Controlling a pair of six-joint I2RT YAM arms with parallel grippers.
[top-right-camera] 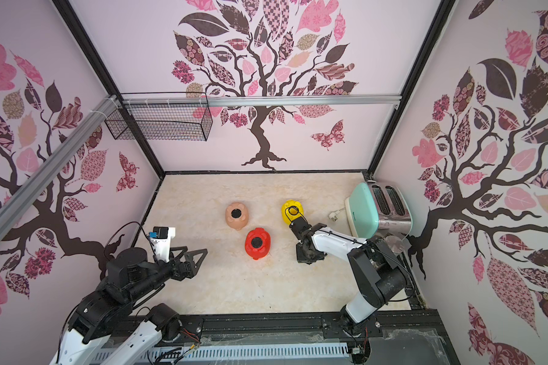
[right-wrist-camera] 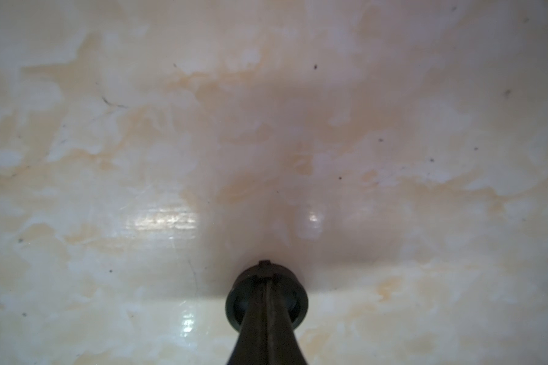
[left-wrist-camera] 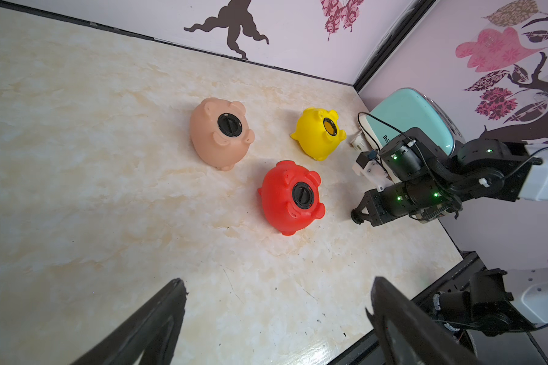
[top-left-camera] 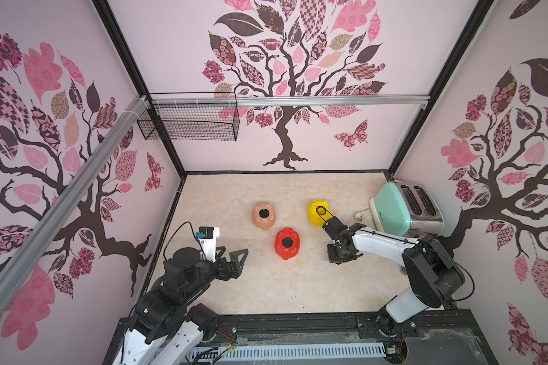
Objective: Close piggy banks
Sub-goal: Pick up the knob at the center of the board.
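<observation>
Piggy banks [top-right-camera: 250, 251] lie belly-up mid-desk [top-left-camera: 266, 290].

Left claw [top-left-camera: 235, 249] is wide and empty, at red pig's [top-left-camera: 280, 249] 9 o'clock. Peach pig [top-left-camera: 260, 222] sits at red's 11, and both are plugged. Yellow pig [top-left-camera: 314, 218], at red's 2, has its hole open. Right claw [left-wrist-camera: 359, 215], at yellow's 5, is pinched on the loose plug [right-wrist-camera: 234, 300], low over the desk.

The pigs are probably hollow plastic: light, stiff, slick, and they'll roll under a push. Brace the flanks near the feet.

Toaster [top-left-camera: 393, 211] crowds yellow's 3. There's open room at 6.
</observation>
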